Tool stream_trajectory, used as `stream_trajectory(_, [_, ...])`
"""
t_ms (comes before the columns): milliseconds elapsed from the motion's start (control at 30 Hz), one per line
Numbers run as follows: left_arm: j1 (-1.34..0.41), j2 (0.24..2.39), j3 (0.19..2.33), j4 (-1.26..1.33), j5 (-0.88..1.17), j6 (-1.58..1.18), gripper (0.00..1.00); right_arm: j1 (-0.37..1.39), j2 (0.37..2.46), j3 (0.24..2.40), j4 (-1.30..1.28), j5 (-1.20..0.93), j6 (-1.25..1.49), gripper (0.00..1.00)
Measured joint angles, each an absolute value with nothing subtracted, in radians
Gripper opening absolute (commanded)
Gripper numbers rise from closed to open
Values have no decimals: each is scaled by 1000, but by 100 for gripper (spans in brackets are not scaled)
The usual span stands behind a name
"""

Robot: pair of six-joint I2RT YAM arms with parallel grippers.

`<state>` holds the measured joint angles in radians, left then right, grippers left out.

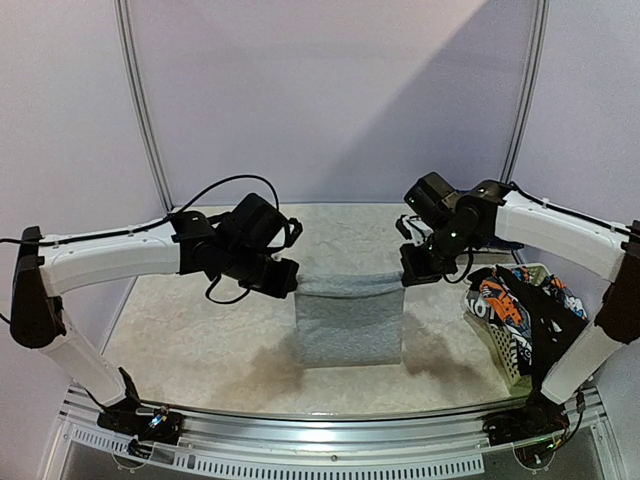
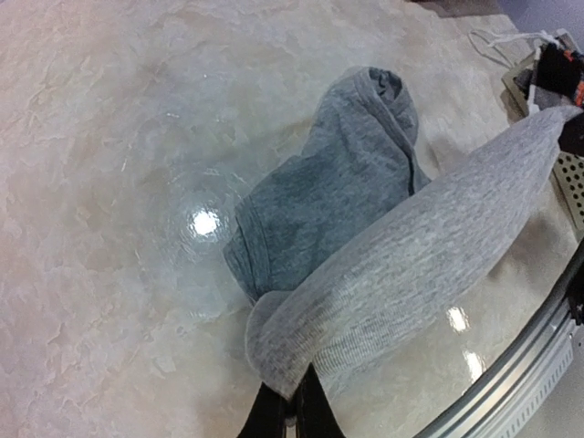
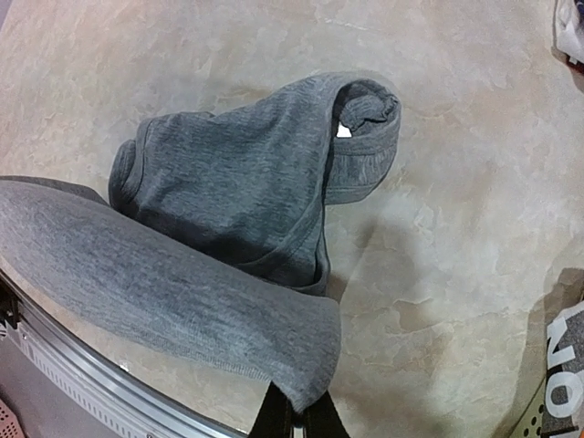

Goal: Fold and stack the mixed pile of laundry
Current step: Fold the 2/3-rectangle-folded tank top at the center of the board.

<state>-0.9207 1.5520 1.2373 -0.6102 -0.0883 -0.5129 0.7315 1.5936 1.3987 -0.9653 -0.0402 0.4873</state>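
The grey shirt [image 1: 350,318] is spread between the two grippers: the left gripper [image 1: 285,278] and right gripper [image 1: 413,268] each clamp an upper corner. The cloth hangs below the fingers [image 2: 267,418], its lower end resting on the table [image 1: 200,330]. The laundry pile [image 1: 512,300] lies outboard of the right fingers.

left claw [image 1: 284,278] clamped, right claw [image 1: 416,268] clamped, both raised

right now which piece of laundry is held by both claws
The grey shirt, pinched at its corners by left claw and right claw; the printed pieces lie in the basket.
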Motion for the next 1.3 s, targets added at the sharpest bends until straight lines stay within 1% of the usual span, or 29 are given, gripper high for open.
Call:
stream_trajectory(333, [-831, 1737, 1330, -602, -65, -485, 0, 649, 1798, 1515, -945, -114, 421, 0])
stream_trajectory(467, [-796, 1809, 1369, -591, -52, -476, 0, 615, 1869, 1563, -933, -142, 402, 3])
stream_trajectory(500, [-787, 1828, 1380, -586, -46, -474, 0, 605, 1893, 1578, -930, -150, 398, 4])
stream_trajectory(567, [-769, 1864, 1404, -579, -35, -468, 3, 588, 1936, 1598, -919, -162, 391, 7])
stream_trajectory(600, [-760, 1887, 1419, -574, -31, -464, 5, 581, 1952, 1604, -913, -167, 390, 11])
stream_trajectory(633, [-751, 1909, 1434, -569, -29, -461, 7, 574, 1972, 1613, -910, -172, 386, 17])
stream_trajectory(667, [-742, 1932, 1449, -562, -27, -460, 11, 565, 1996, 1624, -905, -177, 382, 26])
stream_trajectory(733, [-726, 1972, 1473, -557, -25, -453, 23, 551, 2035, 1644, -894, -185, 375, 44])
stream_trajectory(800, [-709, 2017, 1502, -553, -28, -456, 41, 538, 2071, 1665, -884, -194, 387, 58])
stream_trajectory(833, [-700, 2038, 1515, -551, -33, -456, 53, 530, 2091, 1682, -877, -199, 377, 64])
stream_trajectory(867, [-692, 2055, 1524, -548, -38, -457, 67, 522, 2106, 1696, -867, -205, 379, 68])
stream_trajectory(900, [-686, 2064, 1525, -542, -46, -456, 77, 516, 2118, 1708, -857, -212, 382, 70])
stream_trajectory(967, [-676, 2069, 1524, -542, -78, -455, 88, 500, 2135, 1733, -833, -223, 382, 75])
stream_trajectory(1033, [-677, 2063, 1523, -534, -131, -445, 97, 488, 2137, 1742, -810, -222, 389, 80])
stream_trajectory(1067, [-680, 2056, 1518, -532, -162, -434, 99, 483, 2133, 1739, -793, -220, 388, 83])
stream_trajectory(1133, [-691, 2017, 1482, -514, -235, -405, 100, 480, 2104, 1687, -729, -212, 385, 89])
stream_trajectory(1200, [-714, 1956, 1425, -497, -303, -377, 100, 482, 2038, 1578, -665, -190, 377, 96])
stream_trajectory(1233, [-733, 1912, 1383, -480, -344, -360, 99, 486, 1996, 1515, -636, -176, 369, 98])
stream_trajectory(1300, [-787, 1823, 1301, -443, -419, -316, 98, 500, 1900, 1398, -583, -142, 350, 99])
